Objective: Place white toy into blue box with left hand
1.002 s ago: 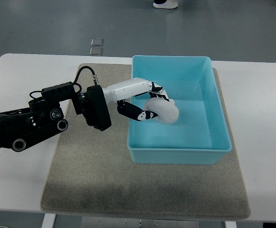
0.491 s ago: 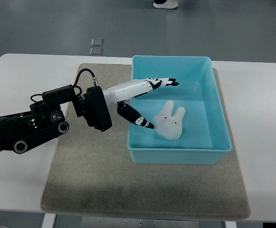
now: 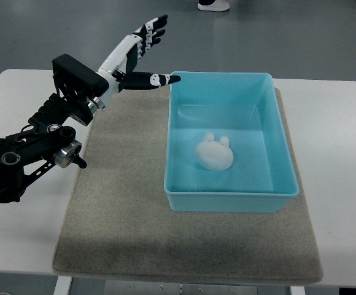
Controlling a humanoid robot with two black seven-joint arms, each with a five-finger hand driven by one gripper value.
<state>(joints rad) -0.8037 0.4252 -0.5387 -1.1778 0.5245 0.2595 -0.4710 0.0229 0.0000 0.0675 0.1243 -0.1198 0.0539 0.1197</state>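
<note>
White toy lies inside the blue box, loose on its floor and touched by nothing.

The white table fills most of the top view, and on it lies a grey mat. The blue box stands on the right part of that mat, open at the top.

The robot's left arm reaches in from the left edge of the picture, dark and jointed, with a black block at the wrist. The left hand is raised beyond the box's far left corner, well apart from the toy. Its fingers are spread wide and straight, the thumb pointing toward the box rim, and they hold nothing.

The toy is a small rounded figure with two short ears, resting near the middle of the box.
</note>
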